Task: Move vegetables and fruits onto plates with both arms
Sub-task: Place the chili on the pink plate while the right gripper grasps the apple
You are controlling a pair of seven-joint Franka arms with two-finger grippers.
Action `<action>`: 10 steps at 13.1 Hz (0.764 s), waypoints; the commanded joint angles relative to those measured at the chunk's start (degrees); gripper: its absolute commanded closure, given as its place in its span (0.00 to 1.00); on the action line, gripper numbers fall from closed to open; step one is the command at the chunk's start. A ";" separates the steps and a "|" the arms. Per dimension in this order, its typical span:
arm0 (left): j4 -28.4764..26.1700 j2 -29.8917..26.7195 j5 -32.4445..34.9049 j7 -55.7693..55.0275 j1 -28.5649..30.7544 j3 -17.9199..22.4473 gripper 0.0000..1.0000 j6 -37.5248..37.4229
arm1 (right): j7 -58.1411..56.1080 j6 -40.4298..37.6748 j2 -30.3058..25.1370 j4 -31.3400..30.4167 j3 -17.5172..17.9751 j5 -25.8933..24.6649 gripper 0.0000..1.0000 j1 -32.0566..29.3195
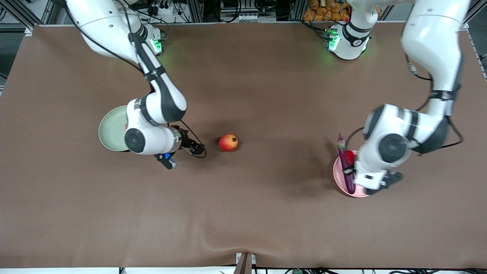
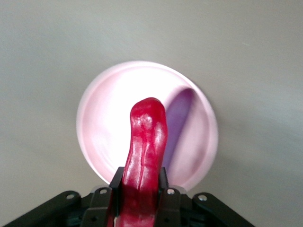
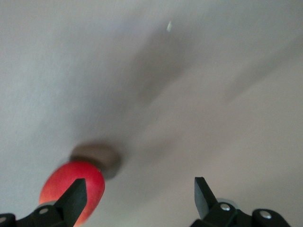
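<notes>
1. Front view: the left arm reaches down over the pink plate [image 1: 338, 179] toward its own end of the table. The purple eggplant [image 1: 346, 167] already lies across that plate, its stem end poking past the rim. A bit of red chili [image 1: 349, 156] shows beside it, under the arm's wrist. The left gripper [image 1: 374, 186] itself is mostly hidden here. The right arm hangs low between the green plate [image 1: 110, 129] and the red fruit [image 1: 228, 142], which sits alone on the brown table [image 1: 243, 213] near the middle. The right gripper [image 1: 196, 147] points at that fruit, just short of it.

2. Left wrist view: the left gripper [image 2: 141, 189] is clamped tight on the chili [image 2: 144, 151], which hangs over the pink plate [image 2: 94, 123]; the eggplant [image 2: 182, 118] shows as a purple shape alongside. I'd say the chili is about to be set down, so the next move calls for lowering a little and letting go clear of the eggplant.

3. Right wrist view: the right gripper [image 3: 139, 194] stands wide apart and empty. The red fruit [image 3: 73, 189] sits off by one finger, not between them, so the gripper needs to centre on it before closing.
</notes>
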 commanded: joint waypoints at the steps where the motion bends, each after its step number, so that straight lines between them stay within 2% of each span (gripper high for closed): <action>1: -0.31 0.89 0.82 10.77 5.14 -1.10 1.00 2.03 | 8.70 -0.30 -1.49 1.16 -0.53 0.50 0.00 6.22; 3: -0.31 2.03 0.82 15.36 6.55 -1.02 1.00 3.35 | 13.73 -0.74 -2.19 1.69 -0.53 0.06 0.00 8.17; 6: -0.39 3.35 0.74 20.20 7.53 -1.10 0.97 4.32 | 14.01 1.62 -0.01 2.84 -0.53 0.15 0.00 10.28; 7: -0.39 3.71 0.65 20.56 7.44 -1.02 0.75 5.02 | 14.10 4.94 0.61 2.84 -0.53 0.84 0.00 10.55; 8: -0.31 3.80 0.30 20.31 7.44 -1.02 0.11 5.99 | 14.53 8.37 1.31 2.84 -0.53 1.02 0.00 11.51; 9: -0.31 3.45 -0.23 19.78 7.52 -1.10 0.00 6.34 | 16.62 11.79 2.28 3.10 -0.53 0.94 0.00 13.00; 10: -0.13 2.66 -0.75 20.04 7.61 -1.10 0.00 6.35 | 19.34 14.61 3.77 4.15 -0.53 0.76 0.00 13.88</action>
